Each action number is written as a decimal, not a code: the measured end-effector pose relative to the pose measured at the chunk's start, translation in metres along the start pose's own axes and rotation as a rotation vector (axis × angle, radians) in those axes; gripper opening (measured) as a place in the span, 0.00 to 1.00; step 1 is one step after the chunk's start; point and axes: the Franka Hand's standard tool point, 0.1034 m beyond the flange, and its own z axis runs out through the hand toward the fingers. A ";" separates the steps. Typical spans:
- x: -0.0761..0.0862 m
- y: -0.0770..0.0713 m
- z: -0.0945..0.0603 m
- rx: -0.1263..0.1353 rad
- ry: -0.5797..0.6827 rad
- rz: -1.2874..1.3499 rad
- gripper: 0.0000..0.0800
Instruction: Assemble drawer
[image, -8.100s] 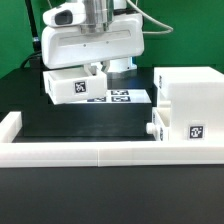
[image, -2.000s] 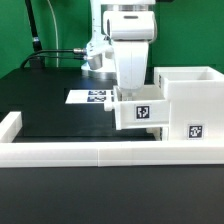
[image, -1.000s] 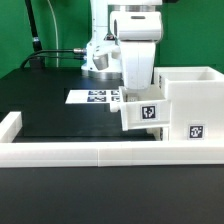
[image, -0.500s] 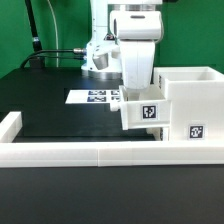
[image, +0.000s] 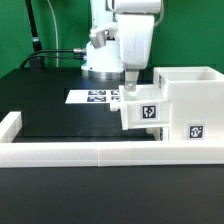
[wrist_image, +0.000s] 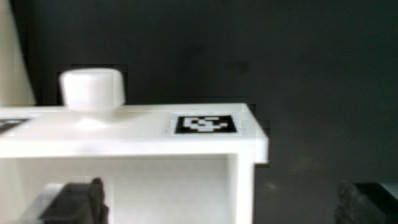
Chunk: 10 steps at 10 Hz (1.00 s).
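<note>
The white housing (image: 187, 95) stands at the exterior view's right. A knobbed tray (image: 190, 131) sits in its lower slot, tag facing left. A second tray (image: 140, 111) with a tag sticks partway out of the upper slot. My gripper (image: 133, 82) hangs just above this tray, open, with its fingertips (image: 128, 79) at the tray's top. In the wrist view the tray (wrist_image: 125, 150) shows its knob (wrist_image: 93, 88) and tag (wrist_image: 206, 124). My gripper (wrist_image: 222, 203) is spread wide there, its dark fingers (wrist_image: 71, 202) apart from the tray's sides.
The marker board (image: 98, 97) lies on the black table behind the tray. A white border rail (image: 80, 151) runs along the front, with a raised corner (image: 10, 122) at the exterior view's left. The robot base (image: 100, 55) stands behind.
My gripper carried the second tray from the back left to the housing's upper slot. In the last half second it opened and rose, leaving the tray in the slot.
</note>
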 end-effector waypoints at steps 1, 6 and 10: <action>-0.009 0.000 -0.010 0.004 -0.008 0.008 0.81; -0.039 -0.001 -0.013 0.018 -0.004 -0.011 0.81; -0.063 -0.002 0.016 0.042 0.149 -0.014 0.81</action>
